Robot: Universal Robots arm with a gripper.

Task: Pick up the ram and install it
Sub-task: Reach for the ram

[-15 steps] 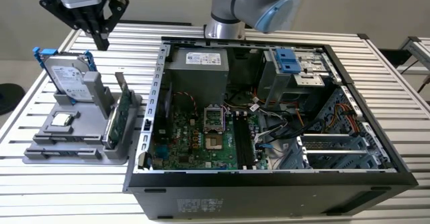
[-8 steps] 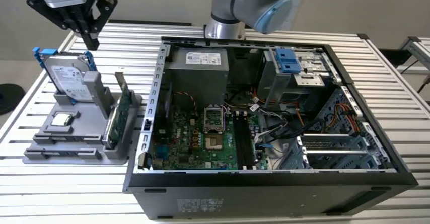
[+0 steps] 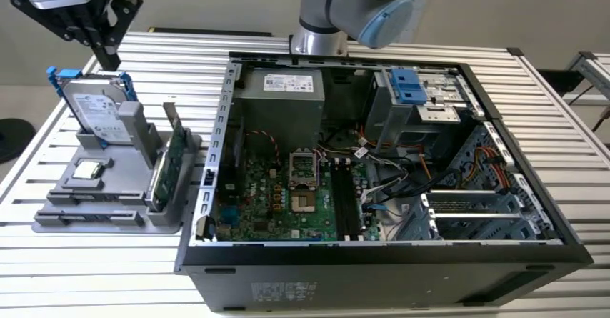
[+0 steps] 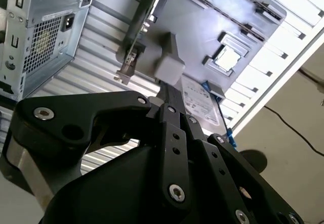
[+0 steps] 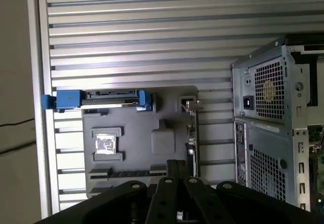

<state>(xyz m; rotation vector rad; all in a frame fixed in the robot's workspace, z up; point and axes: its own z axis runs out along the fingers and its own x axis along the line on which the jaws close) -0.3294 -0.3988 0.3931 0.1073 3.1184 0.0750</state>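
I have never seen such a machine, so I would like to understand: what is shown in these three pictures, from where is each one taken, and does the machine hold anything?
This is a robot arm with a black grasping tool. The exterior view comes from a camera standing off the arm. Both wrist views come from cameras riding on the arm, looking past the tool. On the ribbed metal table stands an open computer case. At the exterior view's left lies a grey holder. It carries a hard drive with blue rails, a chip and an upright green card. The tool hangs over the holder and carries nothing that I can see.
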